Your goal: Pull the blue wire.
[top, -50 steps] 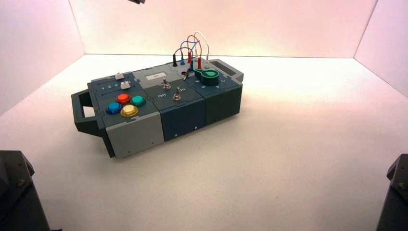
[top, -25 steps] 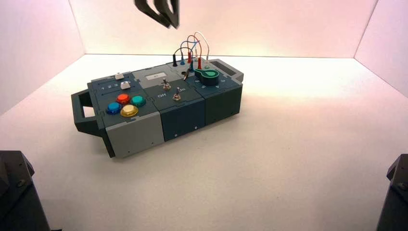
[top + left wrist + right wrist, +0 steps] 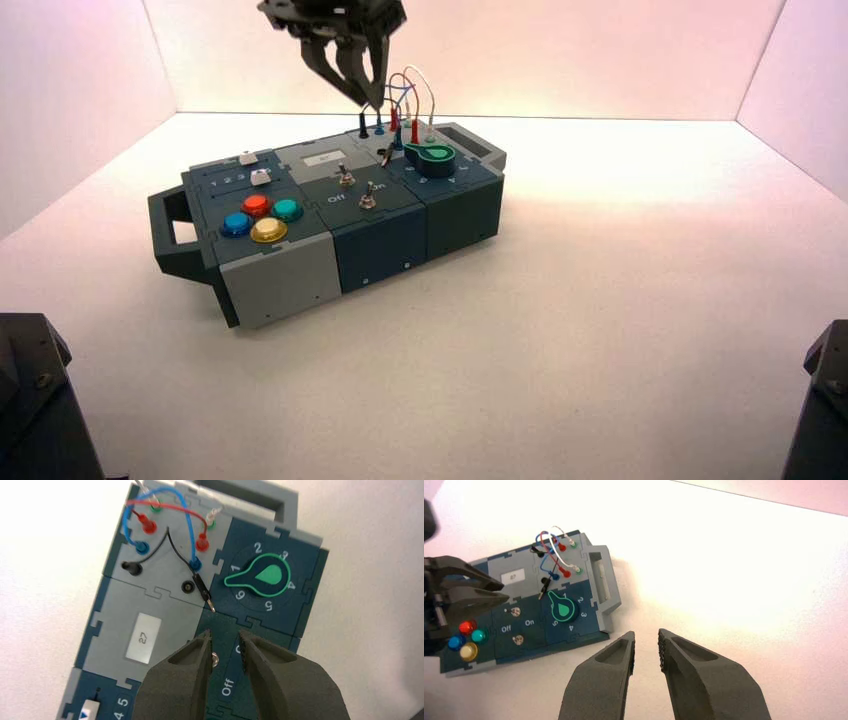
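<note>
The blue wire [image 3: 189, 525] arches between two blue plugs [image 3: 142, 547] at the far end of the box [image 3: 290, 270]; it also shows in the high view [image 3: 384, 103] and in the right wrist view [image 3: 543, 564]. A red wire [image 3: 165, 506] and a white wire [image 3: 555, 545] arch beside it. A black wire [image 3: 172, 547] has one loose end lying on the box. My left gripper [image 3: 224, 637] is open and empty. It hangs over the toggle switch panel, short of the wires, and in the high view [image 3: 368, 95] its tips are just left of the arches. My right gripper [image 3: 646, 635] is open and empty, over the bare table away from the box.
The box also has a green knob [image 3: 265, 575] with numbers round it, a small display [image 3: 143, 638] reading 27, two toggle switches [image 3: 344, 178] marked Off and On, several coloured round buttons [image 3: 260, 218], and a handle at each end [image 3: 172, 235].
My left gripper has come down from the top of the high view towards the wires. The box and wires have not moved.
</note>
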Action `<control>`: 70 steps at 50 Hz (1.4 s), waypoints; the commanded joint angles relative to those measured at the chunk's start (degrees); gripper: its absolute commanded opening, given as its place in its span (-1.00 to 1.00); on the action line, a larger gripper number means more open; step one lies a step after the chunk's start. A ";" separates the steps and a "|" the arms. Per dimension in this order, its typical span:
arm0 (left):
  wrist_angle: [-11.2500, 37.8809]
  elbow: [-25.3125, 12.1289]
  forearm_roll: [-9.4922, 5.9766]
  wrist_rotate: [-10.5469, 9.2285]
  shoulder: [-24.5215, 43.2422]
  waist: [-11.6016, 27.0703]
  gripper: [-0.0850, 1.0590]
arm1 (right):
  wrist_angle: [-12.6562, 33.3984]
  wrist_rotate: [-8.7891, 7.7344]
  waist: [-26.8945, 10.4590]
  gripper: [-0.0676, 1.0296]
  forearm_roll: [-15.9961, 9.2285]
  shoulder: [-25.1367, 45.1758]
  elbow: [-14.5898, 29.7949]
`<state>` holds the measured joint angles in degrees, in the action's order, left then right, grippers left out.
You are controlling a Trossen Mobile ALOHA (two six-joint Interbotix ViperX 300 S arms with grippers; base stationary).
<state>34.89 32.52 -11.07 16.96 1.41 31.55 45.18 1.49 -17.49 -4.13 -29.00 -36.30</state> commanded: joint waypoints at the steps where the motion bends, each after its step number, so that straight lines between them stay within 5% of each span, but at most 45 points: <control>1: -0.35 -2.20 0.00 0.88 0.44 0.26 -0.25 | 0.18 -1.05 -0.44 -0.37 -0.09 -0.53 1.76; 25: -0.35 -4.92 0.18 2.11 4.13 0.26 -0.15 | 0.18 -1.93 -0.26 -0.37 -0.09 -0.26 1.58; 46: 0.88 -12.04 0.35 2.81 10.90 -0.26 -0.15 | 1.05 -2.20 -0.44 -0.37 -0.09 -0.97 2.46; 70: 2.90 -16.08 0.35 3.78 14.41 -3.08 -0.15 | 1.49 -2.02 -0.18 -0.37 0.00 -1.76 2.72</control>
<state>37.18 18.37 -10.81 19.86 16.44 28.74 46.93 -0.53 -17.58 -3.96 -30.23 -35.68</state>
